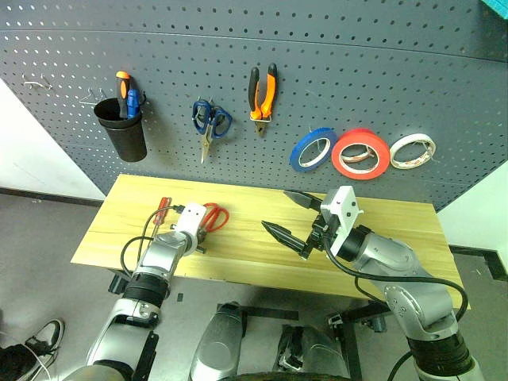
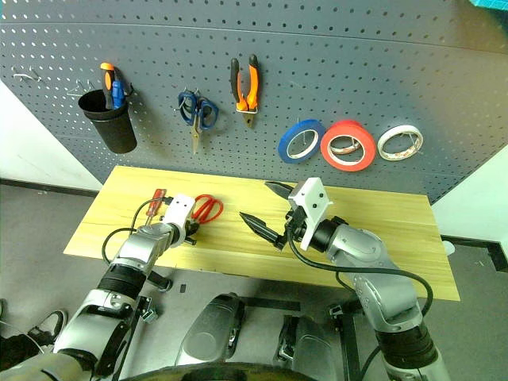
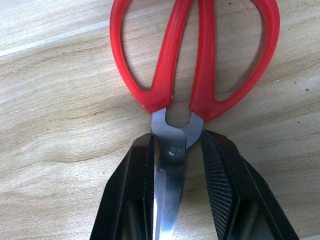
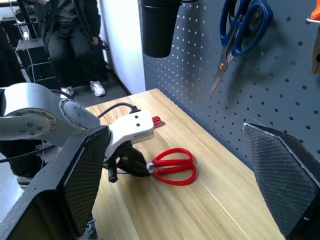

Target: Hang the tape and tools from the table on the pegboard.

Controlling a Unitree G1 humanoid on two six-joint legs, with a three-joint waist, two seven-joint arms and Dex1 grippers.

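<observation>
Left wrist view crops the red-handled scissors [image 3: 192,55] between the left gripper's closing fingers; right gripper [image 1: 292,218] spread.

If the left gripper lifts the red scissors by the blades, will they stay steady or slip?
The left gripper is closing on the red scissors just below the pivot, on smooth metal, so they may slip a little. The big handle loops lie beyond the grip and will probably droop. The scissors themselves look stiff, unlikely to bend.

Glossy red plastic scissors [image 3: 192,55], matt wooden table [image 3: 60,125]
</observation>
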